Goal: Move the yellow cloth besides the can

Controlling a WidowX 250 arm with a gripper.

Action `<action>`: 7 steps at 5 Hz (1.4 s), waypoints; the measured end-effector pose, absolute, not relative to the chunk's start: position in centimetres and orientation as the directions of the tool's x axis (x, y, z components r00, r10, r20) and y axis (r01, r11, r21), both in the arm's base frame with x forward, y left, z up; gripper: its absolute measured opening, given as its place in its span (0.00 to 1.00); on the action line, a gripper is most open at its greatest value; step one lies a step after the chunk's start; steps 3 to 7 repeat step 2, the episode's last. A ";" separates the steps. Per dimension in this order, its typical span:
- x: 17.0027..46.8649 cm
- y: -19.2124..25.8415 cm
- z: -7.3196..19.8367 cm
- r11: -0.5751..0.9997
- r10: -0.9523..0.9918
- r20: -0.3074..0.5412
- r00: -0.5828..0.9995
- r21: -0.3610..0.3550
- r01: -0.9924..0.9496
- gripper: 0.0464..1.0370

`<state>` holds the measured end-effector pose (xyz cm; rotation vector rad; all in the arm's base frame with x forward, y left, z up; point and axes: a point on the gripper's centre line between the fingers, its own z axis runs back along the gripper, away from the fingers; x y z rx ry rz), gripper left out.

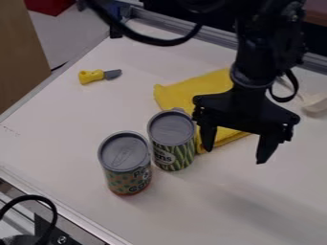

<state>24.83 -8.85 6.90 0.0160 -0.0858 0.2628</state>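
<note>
Partly behind the end effector [234, 156], folded yellow cloth [186, 97]

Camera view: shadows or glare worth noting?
Camera view: soft, faint shadow on the white table, lower right, below the tool; no harsh glare on the yellow cloth; black arm partly merges with the dark background up top.
</note>
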 end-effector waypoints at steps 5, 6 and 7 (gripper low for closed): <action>23.8 -4.9 8.6 0.955 0.288 0.125 0.949 0.039 -0.295 0.96; 23.8 -4.9 8.6 0.955 0.288 0.125 0.949 0.039 -0.295 0.96; 23.8 -4.9 8.6 0.955 0.288 0.125 0.949 0.039 -0.295 0.96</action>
